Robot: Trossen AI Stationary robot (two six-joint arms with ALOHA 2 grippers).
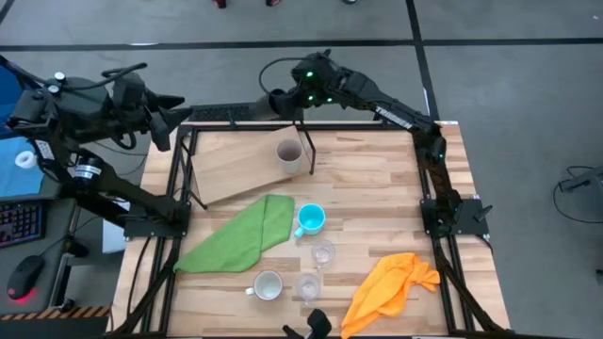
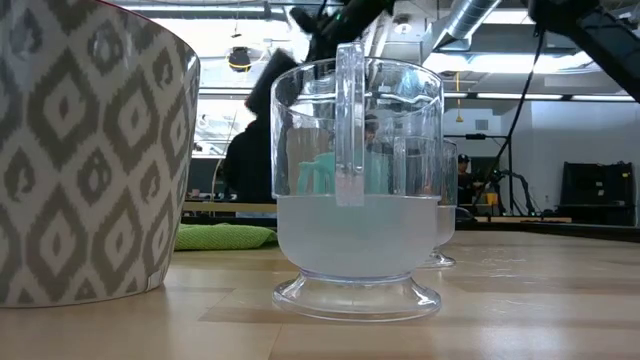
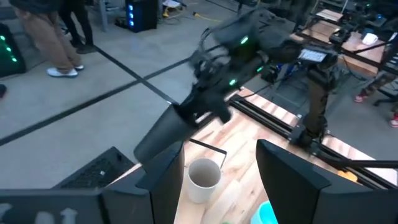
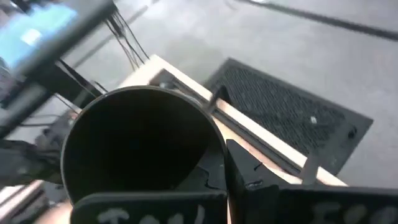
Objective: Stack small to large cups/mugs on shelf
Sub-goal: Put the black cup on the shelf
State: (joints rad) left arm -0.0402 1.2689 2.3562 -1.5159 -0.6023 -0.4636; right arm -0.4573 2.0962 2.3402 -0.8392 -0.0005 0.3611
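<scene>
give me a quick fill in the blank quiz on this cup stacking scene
1. The right end effector is shut on the ____ cup.
2. The grey-beige cup stands on the ____.
3. The blue mug sits right beside the ____ cloth.
4. The left end effector holds ____.

Missing words: black; shelf; green; nothing

Overhead looks down at a slant; low camera sits against a clear glass (image 2: 357, 185).

Two dark jointed arms, black cables, green indicator lights
</scene>
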